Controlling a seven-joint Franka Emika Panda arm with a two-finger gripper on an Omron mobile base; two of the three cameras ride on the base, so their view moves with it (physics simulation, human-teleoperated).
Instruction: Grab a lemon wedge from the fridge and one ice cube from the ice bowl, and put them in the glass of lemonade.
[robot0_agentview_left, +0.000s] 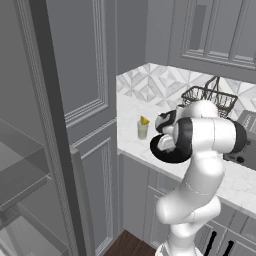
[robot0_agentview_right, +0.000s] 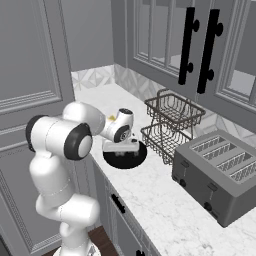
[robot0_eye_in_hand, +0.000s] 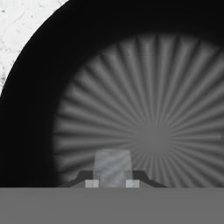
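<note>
My gripper (robot0_eye_in_hand: 112, 183) reaches down into the wide black ice bowl (robot0_agentview_right: 125, 159) on the counter. A pale translucent ice cube (robot0_eye_in_hand: 113, 166) sits between my two fingertips, which press on its sides, over the bowl's ribbed bottom (robot0_eye_in_hand: 153, 109). The bowl (robot0_agentview_left: 167, 156) lies partly behind my arm in the left base view. Left of it stands the glass of lemonade (robot0_agentview_left: 142, 131), with the yellow lemon wedge (robot0_agentview_left: 144, 120) sticking out of its top. The fridge (robot0_agentview_left: 20, 175) with its glass shelves stands open at the far left.
A dark two-tier wire basket (robot0_agentview_right: 172, 125) stands behind the bowl against the tiled wall. Further right sits a grey toaster (robot0_agentview_right: 220, 170). Upper cabinets with black handles (robot0_agentview_right: 187, 45) hang above the marble counter (robot0_agentview_right: 165, 210).
</note>
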